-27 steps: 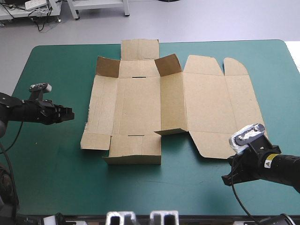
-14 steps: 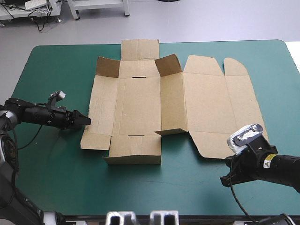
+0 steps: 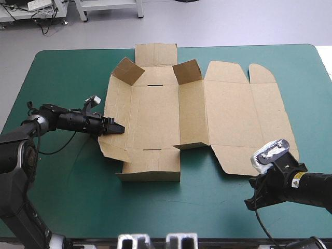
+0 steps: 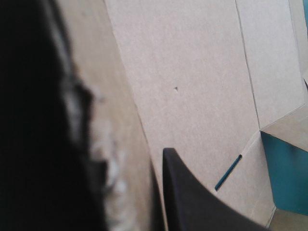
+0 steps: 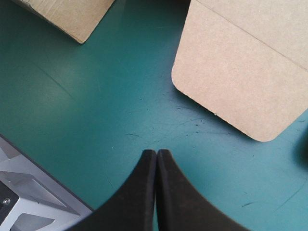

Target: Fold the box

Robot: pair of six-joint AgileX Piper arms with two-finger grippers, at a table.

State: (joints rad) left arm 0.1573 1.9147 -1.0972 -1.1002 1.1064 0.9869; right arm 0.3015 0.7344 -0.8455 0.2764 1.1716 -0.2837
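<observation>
The brown box lies spread on the teal-green cover, its rear corner flaps raised and its front wall standing. My left gripper is at the box's left wall, which is tilted up off the table. In the left wrist view the frayed edge of that wall sits between my two black fingers, so the gripper is shut on the box, with the floor panel ahead. My right gripper is shut and empty well above the cover, just short of the rounded lid flap.
The lid panels lie flat toward the table's right side. In the right wrist view the table's front edge runs close beside the shut fingers, and a corner of the front wall shows farther off.
My left gripper has travelled right from the open cover onto the box's left wall. That wall and the rear-left flap have lifted, and the sheet has slid slightly right. The right arm has barely moved.
</observation>
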